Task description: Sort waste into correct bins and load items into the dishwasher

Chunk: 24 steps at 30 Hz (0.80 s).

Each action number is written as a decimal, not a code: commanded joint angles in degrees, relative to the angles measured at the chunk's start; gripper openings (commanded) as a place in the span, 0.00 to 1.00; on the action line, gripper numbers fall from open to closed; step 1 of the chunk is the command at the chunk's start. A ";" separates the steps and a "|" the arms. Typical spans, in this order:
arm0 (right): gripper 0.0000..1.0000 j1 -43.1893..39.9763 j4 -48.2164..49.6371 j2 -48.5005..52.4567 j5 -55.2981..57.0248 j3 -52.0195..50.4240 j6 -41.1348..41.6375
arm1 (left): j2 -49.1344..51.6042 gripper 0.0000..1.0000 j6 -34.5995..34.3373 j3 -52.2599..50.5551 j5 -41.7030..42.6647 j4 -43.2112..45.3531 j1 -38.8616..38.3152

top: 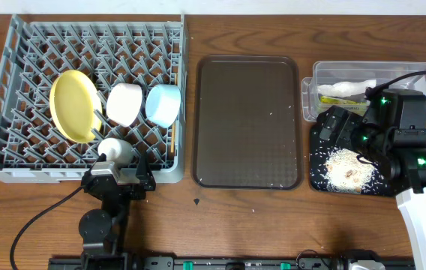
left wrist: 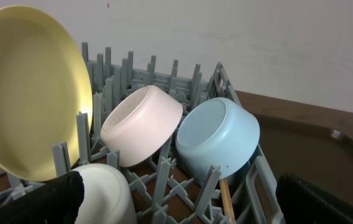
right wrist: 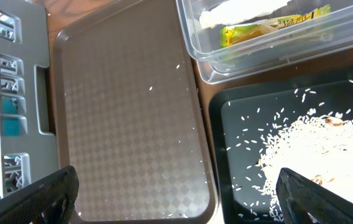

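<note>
The grey dishwasher rack [top: 18, 52] holds a yellow plate [top: 76, 105] on edge, a white bowl [top: 125, 103], a light blue bowl [top: 163, 103], a small white cup [top: 115, 150] and wooden chopsticks [top: 173, 139]. My left gripper [top: 121, 171] stands open at the rack's front edge. In the left wrist view the cup [left wrist: 105, 193] rests against its left finger [left wrist: 40, 202], not clamped. My right gripper [right wrist: 176, 199] hangs open over the black tray [right wrist: 226, 124], which carries the rice crumbs [right wrist: 319, 149]. In the clear tub [right wrist: 276, 50] lie the wrapper [right wrist: 270, 28] and the paper strip [right wrist: 238, 9].
A dark brown serving tray [top: 248, 120] lies between the rack and the bins, with a few stray grains on it. The clear tub [top: 318, 75] sits behind the black tray [top: 318, 176] at the right. Cables trail from both arms.
</note>
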 commanded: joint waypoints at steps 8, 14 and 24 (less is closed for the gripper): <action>0.99 -0.24 -0.31 -0.63 3.10 0.28 -1.25 | -0.33 0.99 0.52 -1.55 0.11 -0.83 -0.17; 0.99 -0.20 12.66 -10.43 2.84 -7.50 -17.75 | -0.33 0.99 0.52 -1.55 0.11 -0.83 -0.17; 0.99 -0.22 30.29 -41.79 2.99 -38.36 -25.55 | -0.33 0.98 0.52 -1.55 0.11 -0.83 -0.17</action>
